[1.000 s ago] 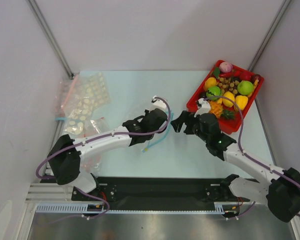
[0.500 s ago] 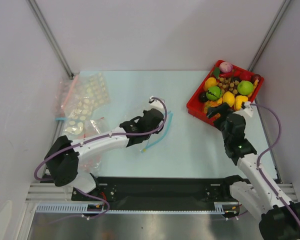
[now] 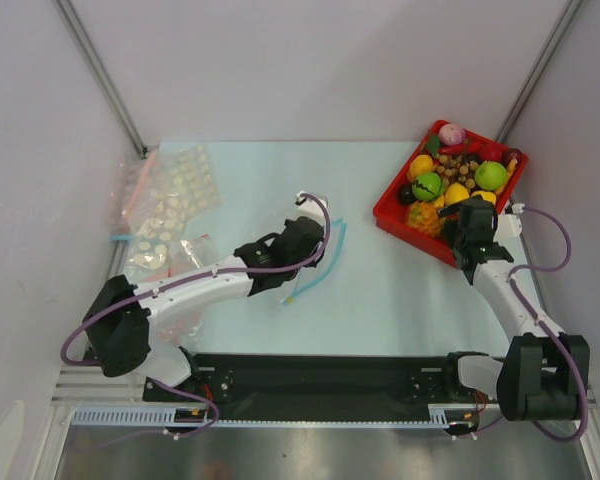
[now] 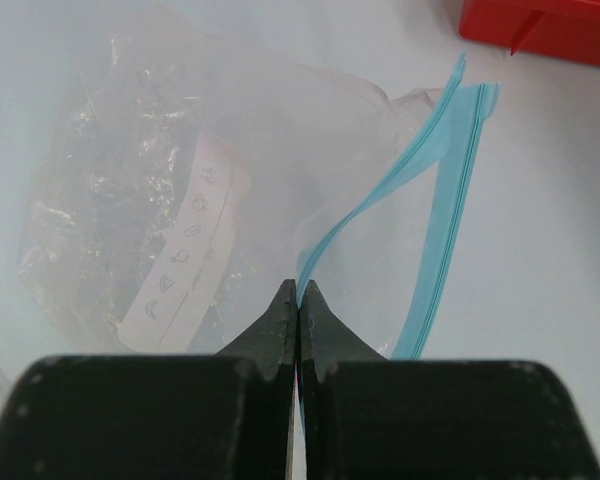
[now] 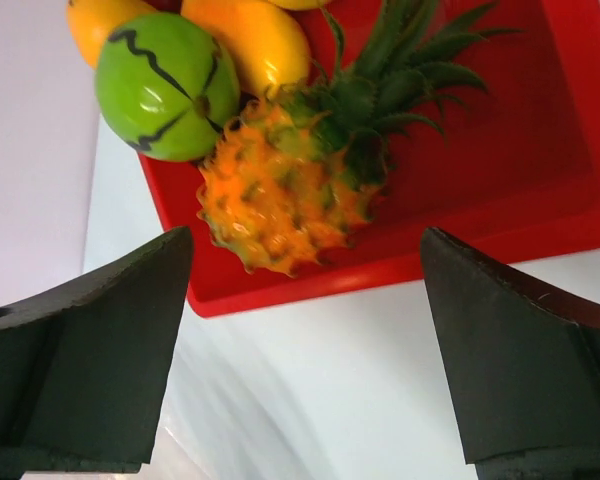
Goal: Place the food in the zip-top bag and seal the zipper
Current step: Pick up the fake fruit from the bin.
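Note:
The clear zip-top bag [image 4: 170,190] lies crinkled on the table, its mouth partly open. My left gripper [image 4: 298,292] is shut on the near lip of its light-blue zipper [image 4: 450,220]; in the top view the gripper [image 3: 318,244] sits over the bag, with the zipper [image 3: 327,262] showing beside it. My right gripper [image 5: 305,240] is open and empty, just short of the orange pineapple [image 5: 280,200] in the red tray [image 5: 550,190]. A dark-marked green fruit [image 5: 165,85] and a yellow piece [image 5: 255,45] lie behind it. In the top view the right gripper [image 3: 452,222] hovers by the pineapple [image 3: 427,217].
The red tray [image 3: 388,200] at the back right holds several more toy foods, among them a plain green fruit [image 3: 491,175] and a pink piece [image 3: 452,133]. Other clear bags with pink strips [image 3: 165,205] lie at the left. Metal posts and walls enclose the table.
My right arm has swung from the table's middle, near the bag, out to the right over the tray's near edge. The left gripper has stayed shut on the zipper.

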Tool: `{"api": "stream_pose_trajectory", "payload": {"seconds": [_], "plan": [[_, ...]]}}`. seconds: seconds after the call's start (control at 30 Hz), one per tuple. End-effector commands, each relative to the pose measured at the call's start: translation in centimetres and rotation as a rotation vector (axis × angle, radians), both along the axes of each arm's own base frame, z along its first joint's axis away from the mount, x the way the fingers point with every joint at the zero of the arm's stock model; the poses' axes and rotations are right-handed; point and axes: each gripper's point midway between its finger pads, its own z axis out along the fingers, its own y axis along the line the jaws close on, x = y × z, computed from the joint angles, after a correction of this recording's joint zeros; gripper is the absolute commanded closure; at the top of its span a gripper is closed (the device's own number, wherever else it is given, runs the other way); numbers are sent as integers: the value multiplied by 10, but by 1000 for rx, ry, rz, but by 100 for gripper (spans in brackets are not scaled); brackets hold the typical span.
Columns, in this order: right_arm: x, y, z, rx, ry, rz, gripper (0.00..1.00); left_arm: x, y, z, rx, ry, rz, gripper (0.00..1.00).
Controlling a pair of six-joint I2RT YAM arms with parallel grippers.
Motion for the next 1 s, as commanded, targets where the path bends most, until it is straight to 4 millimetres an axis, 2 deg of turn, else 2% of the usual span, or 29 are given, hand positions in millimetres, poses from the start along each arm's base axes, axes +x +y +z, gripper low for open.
{"api": "stream_pose_trajectory", "payload": {"seconds": [0.0,0.03,0.23,0.57,0.67,0.7,0.77,0.83,0.87,0.9,0.97], "plan": [[22,-12,27,15,-65,-95,0,-1,-4,24,-72,-42,1,100],[29,-13,26,19,-59,-110,1,-2,-5,24,-73,-43,-1,100],[35,-26,19,-13,-26,-183,1,-4,-5,28,-62,-57,-2,100],[38,-50,-25,-8,76,-251,1,-6,-5,31,-55,-71,3,100],[45,-56,-39,2,95,-260,2,-6,-5,32,-53,-71,1,100],[46,-56,-50,0,123,-252,2,-6,-5,32,-51,-72,1,100],[53,-56,-55,5,128,-239,3,-7,-5,33,-52,-75,1,100],[58,-56,-61,1,149,-226,10,-7,-5,34,-53,-77,-2,100],[60,-54,-62,4,147,-210,17,-8,-5,34,-50,-78,-1,100],[60,-53,-63,4,143,-206,28,-7,-6,35,-52,-79,-1,100],[62,-51,-61,7,126,-188,39,-8,-6,34,-51,-79,-3,100]]}}
